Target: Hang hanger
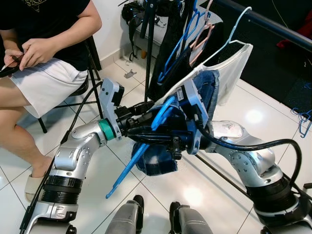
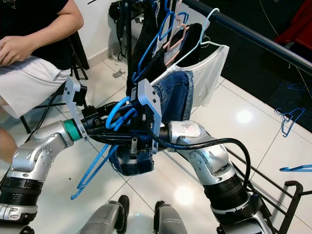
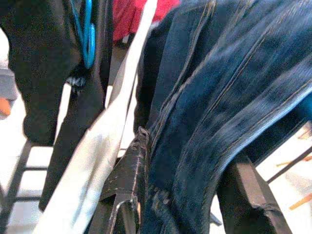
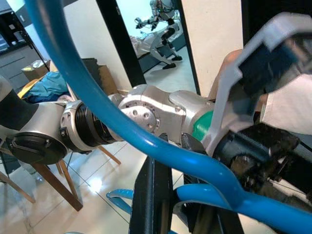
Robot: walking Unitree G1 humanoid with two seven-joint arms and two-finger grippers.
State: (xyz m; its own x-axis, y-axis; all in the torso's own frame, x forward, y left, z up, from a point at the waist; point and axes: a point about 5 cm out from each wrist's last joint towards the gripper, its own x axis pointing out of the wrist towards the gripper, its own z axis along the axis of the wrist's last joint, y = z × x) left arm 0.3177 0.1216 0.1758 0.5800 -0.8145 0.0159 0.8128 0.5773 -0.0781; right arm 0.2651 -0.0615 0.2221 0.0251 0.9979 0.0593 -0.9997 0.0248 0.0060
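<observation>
A blue plastic hanger (image 1: 141, 151) with dark blue jeans (image 1: 158, 163) draped on it hangs low before me, just short of the black clothes rail (image 1: 273, 27). My right gripper (image 1: 161, 141) reaches in from the right and is shut on the blue hanger (image 4: 146, 141), whose bar crosses its black fingers (image 4: 151, 195). My left gripper (image 1: 146, 127) comes in from the left and meets it. In the left wrist view its fingers (image 3: 129, 185) stand apart with the jeans (image 3: 219, 97) lying between them.
On the rail hang more blue and pink hangers (image 1: 195, 34), black clothes and a white top (image 1: 234, 68). A person (image 1: 44, 73) sits on a chair at the left. Blue hangers (image 2: 287, 119) lie on the tiled floor at the right. The rack's base bar (image 2: 273, 200) runs low on the right.
</observation>
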